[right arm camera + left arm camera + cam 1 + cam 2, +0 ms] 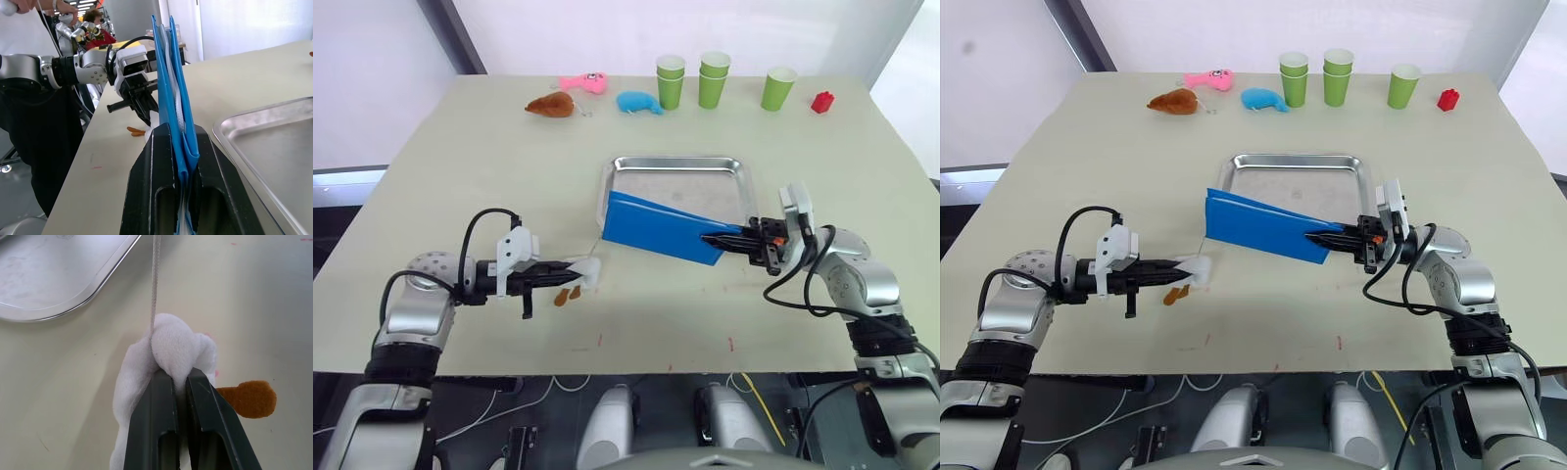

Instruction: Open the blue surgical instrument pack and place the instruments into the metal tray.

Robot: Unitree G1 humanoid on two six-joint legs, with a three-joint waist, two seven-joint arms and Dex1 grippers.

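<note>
Blue pack (658, 228) clamped in R hand (724, 239).

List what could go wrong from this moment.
1. The right gripper pinches the blue surgical instrument pack by one edge, tilted over the metal tray; it could slip, or the contents might spill past the rim.
2. The left gripper clamps a white plush toy whose string runs toward the pack, so pulling could jerk it.

The blue pack (661, 227) is folded flat and closed, held up on edge and tilted, its far end over the near rim of the tray (677, 164). The steel tray lies flat mid-bench, shiny.
</note>
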